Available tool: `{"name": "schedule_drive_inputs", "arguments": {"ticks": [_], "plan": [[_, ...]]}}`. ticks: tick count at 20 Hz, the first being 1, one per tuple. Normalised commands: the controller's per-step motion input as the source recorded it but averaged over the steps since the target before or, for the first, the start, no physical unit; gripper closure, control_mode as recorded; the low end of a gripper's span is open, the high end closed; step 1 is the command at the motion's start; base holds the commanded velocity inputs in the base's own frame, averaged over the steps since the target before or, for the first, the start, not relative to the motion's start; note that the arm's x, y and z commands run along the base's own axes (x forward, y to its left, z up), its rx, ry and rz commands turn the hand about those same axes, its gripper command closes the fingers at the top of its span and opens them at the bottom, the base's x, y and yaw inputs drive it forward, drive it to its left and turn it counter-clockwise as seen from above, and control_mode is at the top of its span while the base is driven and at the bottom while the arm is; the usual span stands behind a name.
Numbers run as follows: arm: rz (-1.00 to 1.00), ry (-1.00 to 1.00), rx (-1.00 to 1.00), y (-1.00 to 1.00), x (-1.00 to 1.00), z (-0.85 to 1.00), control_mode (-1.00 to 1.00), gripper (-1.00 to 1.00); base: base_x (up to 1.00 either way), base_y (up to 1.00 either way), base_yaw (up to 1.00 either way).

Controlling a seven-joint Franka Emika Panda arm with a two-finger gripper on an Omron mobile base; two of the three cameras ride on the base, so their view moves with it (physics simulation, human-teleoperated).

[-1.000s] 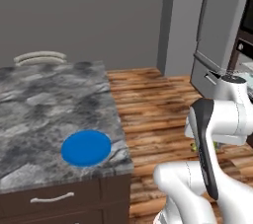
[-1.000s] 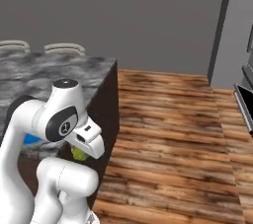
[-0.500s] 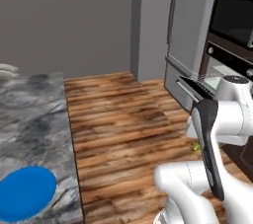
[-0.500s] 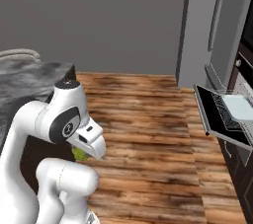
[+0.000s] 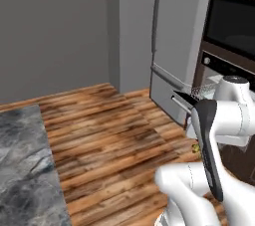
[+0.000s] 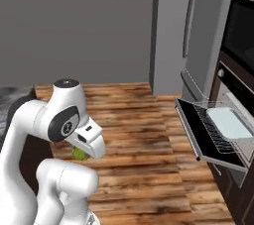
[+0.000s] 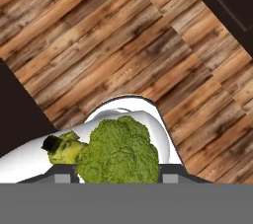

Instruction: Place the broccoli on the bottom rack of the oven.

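The broccoli [image 7: 118, 156], a lumpy yellowish-green floret, sits low in the hand view with my gripper [image 7: 116, 177] shut on it above the wooden floor. In the right base view a bit of the broccoli [image 6: 79, 154] peeks out under the hand. The oven [image 6: 221, 78] stands at the right with its door [image 6: 197, 137] dropped open. A silver wire rack [image 6: 213, 131] reaches out over the door; I cannot tell whether it is the bottom rack. The oven's control strip [image 5: 218, 62] is well apart from the gripper.
A pale glossy tray [image 6: 229, 122] lies on the wire rack. A tall grey fridge [image 5: 174, 46] stands left of the oven, and a black glass microwave [image 5: 233, 21] sits above it. The marble counter [image 5: 25, 170] is at the lower left. Open wooden floor [image 6: 144, 115] lies between.
The whole scene has swung as the base moved: the counter and blue plate slid off to the left, while the fridge and open oven came closer. The broccoli stays in the gripper.
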Motion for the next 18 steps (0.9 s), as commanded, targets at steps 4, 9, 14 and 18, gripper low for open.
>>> {"name": "schedule_drive_inputs", "arguments": {"ticks": [4, 9, 14, 18], "plan": [[0.0, 0.0, 0.0, 0.0, 0.0, 0.0, 1.0, 1.0, 1.0, 0.0, -0.2], [0.0, 0.0, 0.0, 0.0, 0.0, 0.0, 1.0, 1.0, 1.0, 0.14, -0.45], [0.0, 0.0, 0.0, 0.0, 0.0, 0.0, 1.0, 1.0, 1.0, 0.53, -0.64], [0.0, 0.0, 0.0, 0.0, 0.0, 0.0, 1.0, 1.0, 1.0, 0.61, -0.63]]}}
